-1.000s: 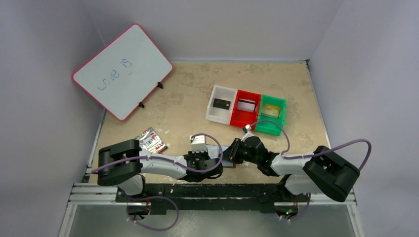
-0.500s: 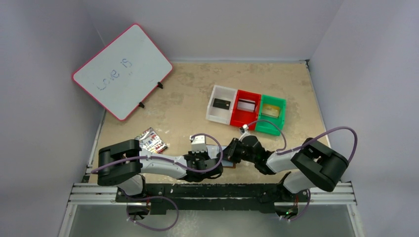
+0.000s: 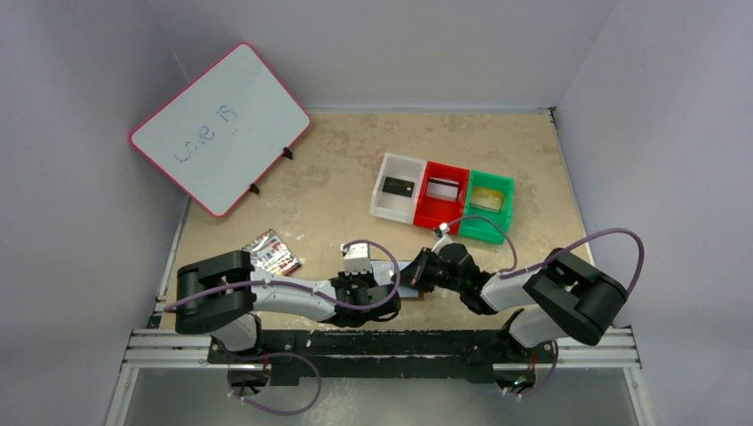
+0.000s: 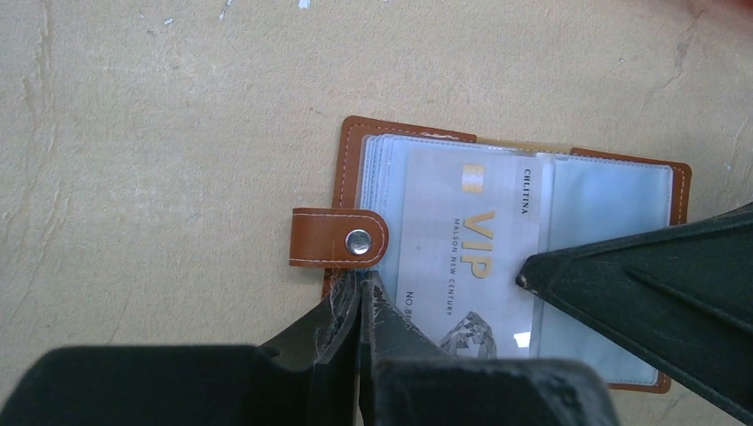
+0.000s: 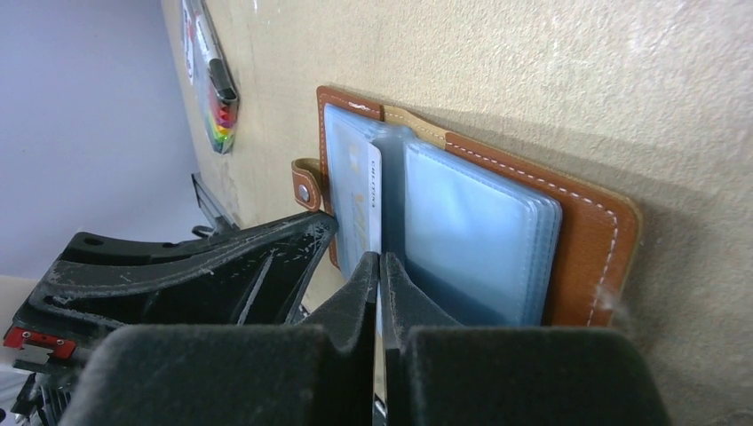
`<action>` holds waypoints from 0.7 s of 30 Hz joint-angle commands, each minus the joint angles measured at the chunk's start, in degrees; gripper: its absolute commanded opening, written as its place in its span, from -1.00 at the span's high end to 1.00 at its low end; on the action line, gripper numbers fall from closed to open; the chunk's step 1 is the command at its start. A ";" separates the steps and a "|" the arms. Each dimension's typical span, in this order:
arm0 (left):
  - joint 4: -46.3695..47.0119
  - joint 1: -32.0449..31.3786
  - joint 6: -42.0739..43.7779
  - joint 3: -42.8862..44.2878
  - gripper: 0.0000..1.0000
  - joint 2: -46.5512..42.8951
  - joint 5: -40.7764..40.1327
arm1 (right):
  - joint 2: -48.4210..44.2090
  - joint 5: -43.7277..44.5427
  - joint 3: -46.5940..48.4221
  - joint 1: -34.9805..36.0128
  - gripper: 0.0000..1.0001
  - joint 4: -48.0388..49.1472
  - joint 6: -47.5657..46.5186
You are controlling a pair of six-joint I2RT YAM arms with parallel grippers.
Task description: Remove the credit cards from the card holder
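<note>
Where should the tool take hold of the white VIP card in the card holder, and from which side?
Pinch the VIP card by its long edge nearest the fold of the card holder, coming in from the opposite page's side. That edge shows free at the sleeve's mouth, and the left tool sits shut at the snap-tab edge. The right tool is shut on that card edge.

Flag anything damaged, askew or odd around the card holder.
The left gripper has pale frayed fibres at its tip, beside the snap tab of the card holder. Otherwise the holder lies open and flat, a VIP card in its sleeve.
</note>
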 commanded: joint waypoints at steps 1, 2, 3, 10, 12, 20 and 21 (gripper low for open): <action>-0.95 0.07 -1.10 -0.84 1.00 0.81 0.30 | -2.70 0.00 0.01 -0.89 1.00 -2.53 -1.65; -0.89 0.00 -1.13 -0.95 1.00 0.86 0.30 | -3.26 0.16 0.09 -1.01 1.00 -3.49 -1.92; -0.81 0.04 -1.15 -1.04 1.00 0.90 0.38 | -3.84 0.17 0.25 -1.13 1.00 -4.42 -2.39; -0.56 0.00 -1.10 -1.17 1.00 0.64 0.24 | -7.21 1.03 1.07 -1.90 1.00 -10.77 -3.80; -0.55 0.01 -1.28 -1.44 1.00 0.44 0.29 | -7.71 1.28 1.09 -2.03 1.00 -12.08 -3.80; -0.26 0.00 -0.01 -0.83 1.00 0.31 0.39 | -5.62 -1.01 0.42 -2.06 0.92 -5.42 -2.78; -0.42 0.00 -0.18 -0.87 1.00 0.32 0.45 | -5.06 -1.24 0.39 -2.04 0.89 -4.34 -2.38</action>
